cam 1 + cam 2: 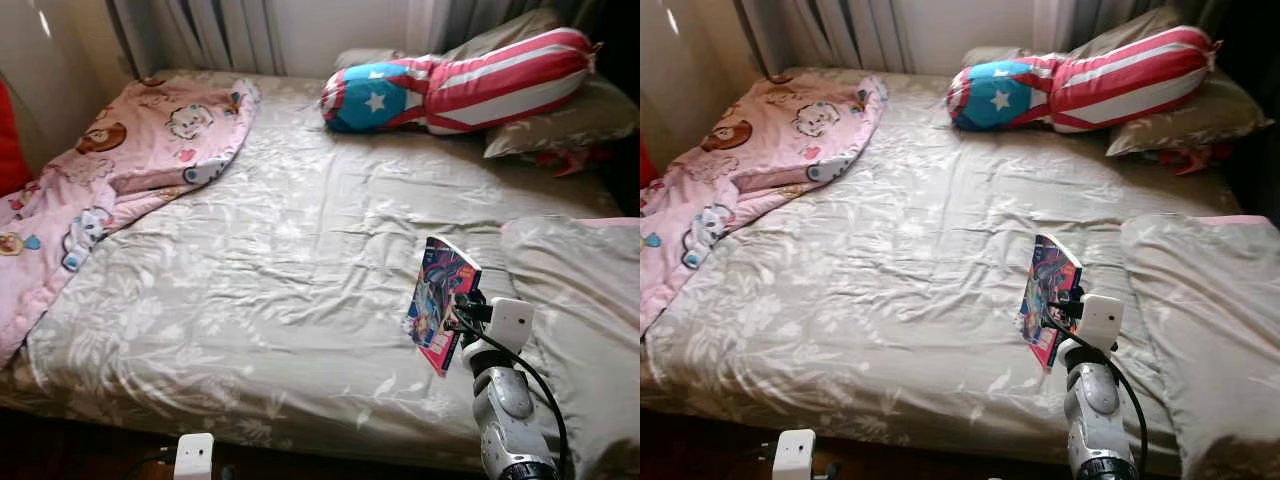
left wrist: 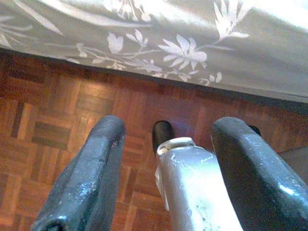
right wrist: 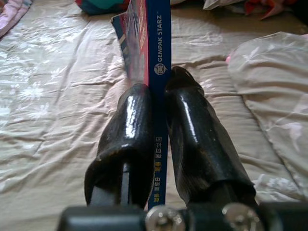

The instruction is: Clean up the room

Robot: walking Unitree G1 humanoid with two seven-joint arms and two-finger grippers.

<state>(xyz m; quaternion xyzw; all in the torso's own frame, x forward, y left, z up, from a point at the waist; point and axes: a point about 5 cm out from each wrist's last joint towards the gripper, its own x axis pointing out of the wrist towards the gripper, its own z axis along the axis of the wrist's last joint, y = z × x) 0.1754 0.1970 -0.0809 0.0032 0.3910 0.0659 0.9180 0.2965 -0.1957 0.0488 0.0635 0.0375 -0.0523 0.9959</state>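
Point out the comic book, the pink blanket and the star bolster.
comic book [image 1: 438, 300], left eye view, front cover.
pink blanket [image 1: 120, 170], left eye view, middle fold.
star bolster [image 1: 1080, 80], right eye view, striped middle.

A wide bed [image 1: 280, 270] under a grey floral cover fills the room, its far side against a pale wall [image 1: 330, 25] hung with grey curtains [image 1: 215, 30]. Sunlight falls across the cover. Below lies brown parquet floor [image 2: 57, 120].

Home bedroom: bed [image 1: 280, 270], pillows [image 1: 560, 120], pink cartoon blanket [image 1: 130, 160].
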